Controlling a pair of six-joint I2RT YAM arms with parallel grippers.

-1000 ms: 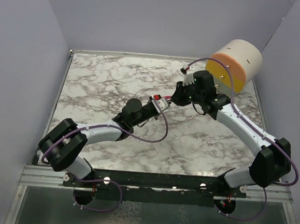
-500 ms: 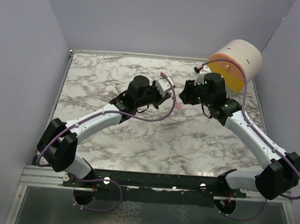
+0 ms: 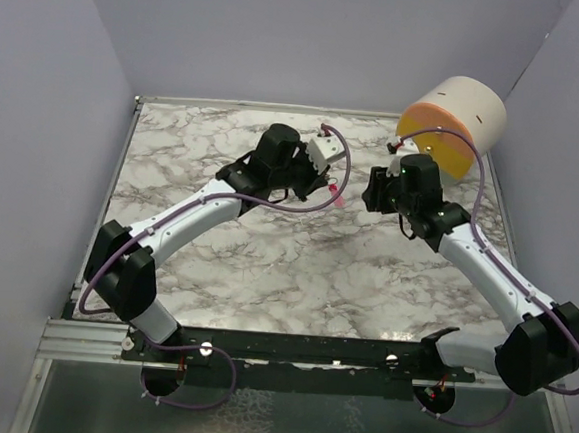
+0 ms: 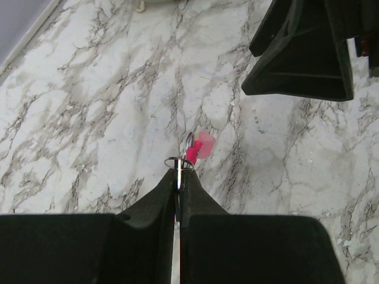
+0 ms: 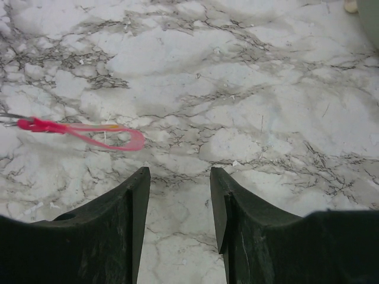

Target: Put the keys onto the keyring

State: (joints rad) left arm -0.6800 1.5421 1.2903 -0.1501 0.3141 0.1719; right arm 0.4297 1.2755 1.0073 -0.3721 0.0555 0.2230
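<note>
1. Since a second ago the two tools have parted. They met nose to nose near the middle of the table (image 3: 216, 261); now a gap lies between them, with the left arm swung toward 12 o'clock and the right toward 3 o'clock
2. Left tool (image 4: 177, 173) is closed tight on the metal end of the keyring (image 4: 199, 145), seemingly clear of the table, so the pink strip trails free toward 5 o'clock, short of the right tool. I judge this grip is meant to hold the ring out for threading
3. Right tool (image 5: 177, 174) stands narrowly parted with only bare marble between its fingers, so it carries nothing. In its wrist view the strip sits at 9 o'clock, apart from it
4. No view shows the keys, neither on the table nor in a tool. A thin silvery sliver at the left fingertips may be ring or key, and I cannot tell which
5. Cream-and-orange cylinder (image 3: 455, 124) rests at the 1 o'clock corner, away from the work
</note>
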